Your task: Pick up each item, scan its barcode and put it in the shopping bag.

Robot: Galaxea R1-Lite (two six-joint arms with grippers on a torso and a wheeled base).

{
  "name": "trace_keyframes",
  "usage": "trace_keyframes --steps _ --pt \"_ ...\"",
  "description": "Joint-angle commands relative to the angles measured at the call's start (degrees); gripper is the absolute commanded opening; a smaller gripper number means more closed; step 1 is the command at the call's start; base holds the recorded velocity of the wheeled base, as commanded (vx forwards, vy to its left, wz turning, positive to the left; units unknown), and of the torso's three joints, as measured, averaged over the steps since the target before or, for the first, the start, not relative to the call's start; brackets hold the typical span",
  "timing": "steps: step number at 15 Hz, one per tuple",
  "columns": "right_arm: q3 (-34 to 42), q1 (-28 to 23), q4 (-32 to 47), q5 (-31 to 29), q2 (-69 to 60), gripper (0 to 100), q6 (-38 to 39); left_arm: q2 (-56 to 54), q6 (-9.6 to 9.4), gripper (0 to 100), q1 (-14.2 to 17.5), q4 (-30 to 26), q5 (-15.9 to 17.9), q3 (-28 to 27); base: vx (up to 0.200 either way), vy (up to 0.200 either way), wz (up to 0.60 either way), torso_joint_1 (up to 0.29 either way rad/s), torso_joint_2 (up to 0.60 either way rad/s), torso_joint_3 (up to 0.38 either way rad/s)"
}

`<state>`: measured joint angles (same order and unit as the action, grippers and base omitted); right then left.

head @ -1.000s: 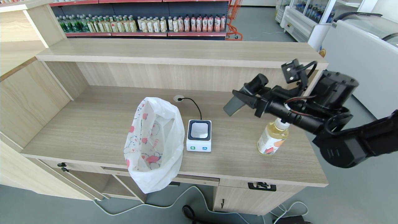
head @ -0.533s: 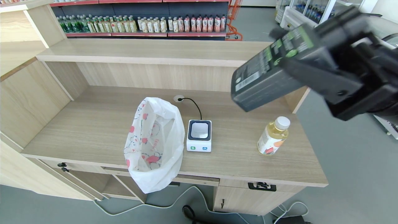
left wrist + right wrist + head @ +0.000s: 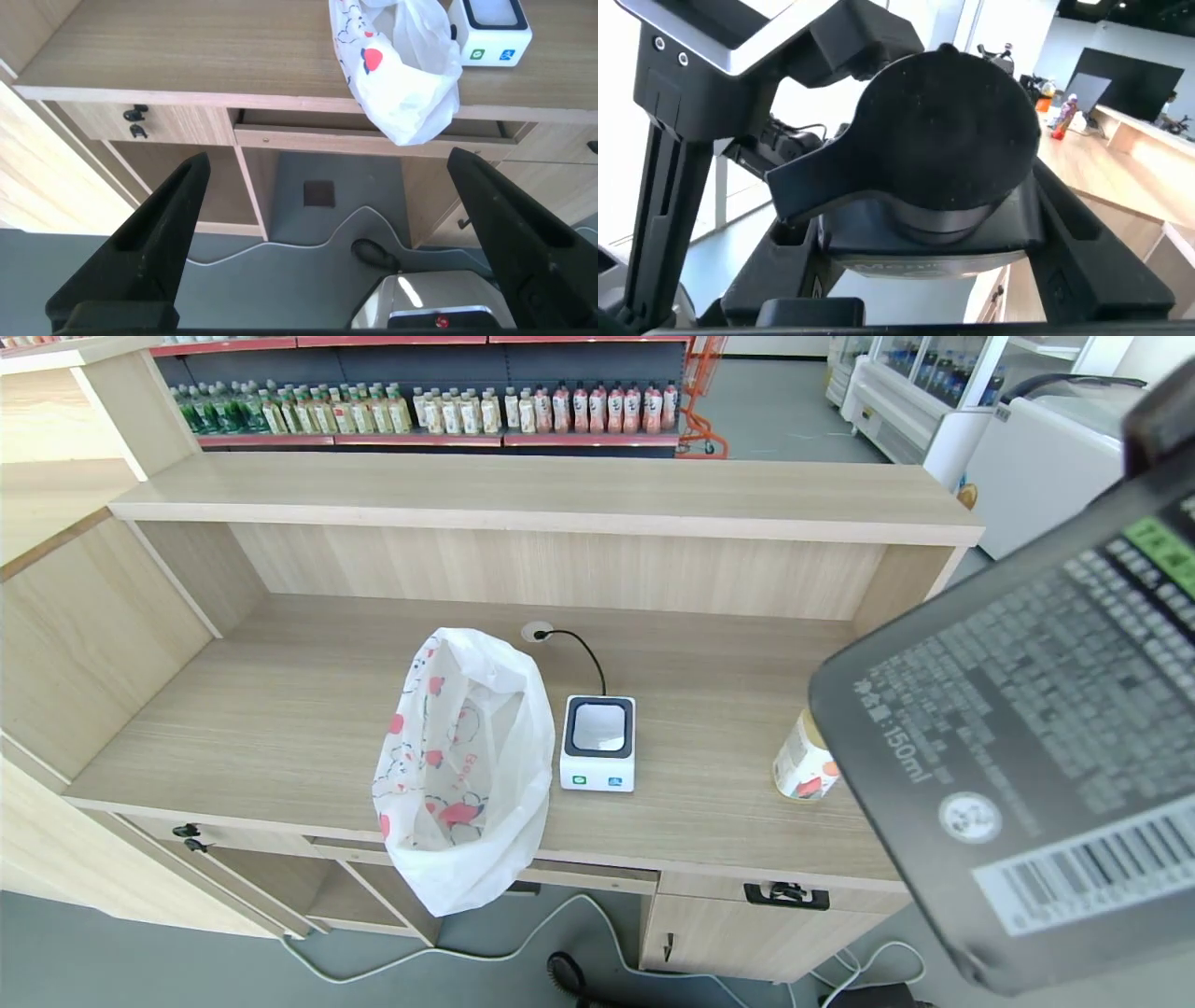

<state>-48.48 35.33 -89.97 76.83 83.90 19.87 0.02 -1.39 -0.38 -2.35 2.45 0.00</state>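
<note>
High above the worktop (image 3: 280,709), close to the head camera, the right jaws grip a dark bottle (image 3: 1027,756), its barcode facing that camera; the left jaws stand open and empty. Scanning appears to be pending: the barcode must be turned down toward the scanner (image 3: 597,742).

On the counter (image 3: 280,709), the shopping bag (image 3: 467,765) sits at the near edge, just left of the scanner (image 3: 597,742), its bottom hanging over the front. A bottle (image 3: 801,767) stands well right of the scanner, partly hidden behind a dark container (image 3: 1027,756) raised at near right. Stocked shelves (image 3: 420,409) stand far behind.
</note>
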Motion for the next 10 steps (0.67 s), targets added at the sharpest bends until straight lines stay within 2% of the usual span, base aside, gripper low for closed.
trace_keyframes --steps 1,5,10 --pt "-0.3 0.3 0.0 0.5 0.1 0 -0.2 0.0 -0.02 100 0.0 0.0 0.0 0.0 0.0 0.0 0.0 0.0 0.0 0.0" --pt "-0.2 -1.0 0.0 6.8 1.1 0 -1.8 0.0 -0.02 100 0.0 0.0 0.0 0.0 0.0 0.0 0.0 0.0 0.0 0.0" --pt "-0.6 -1.0 0.0 7.5 2.4 0 -7.2 0.0 -0.02 100 -0.1 0.1 0.0 0.0 0.0 0.0 0.0 0.0 0.0 0.0"
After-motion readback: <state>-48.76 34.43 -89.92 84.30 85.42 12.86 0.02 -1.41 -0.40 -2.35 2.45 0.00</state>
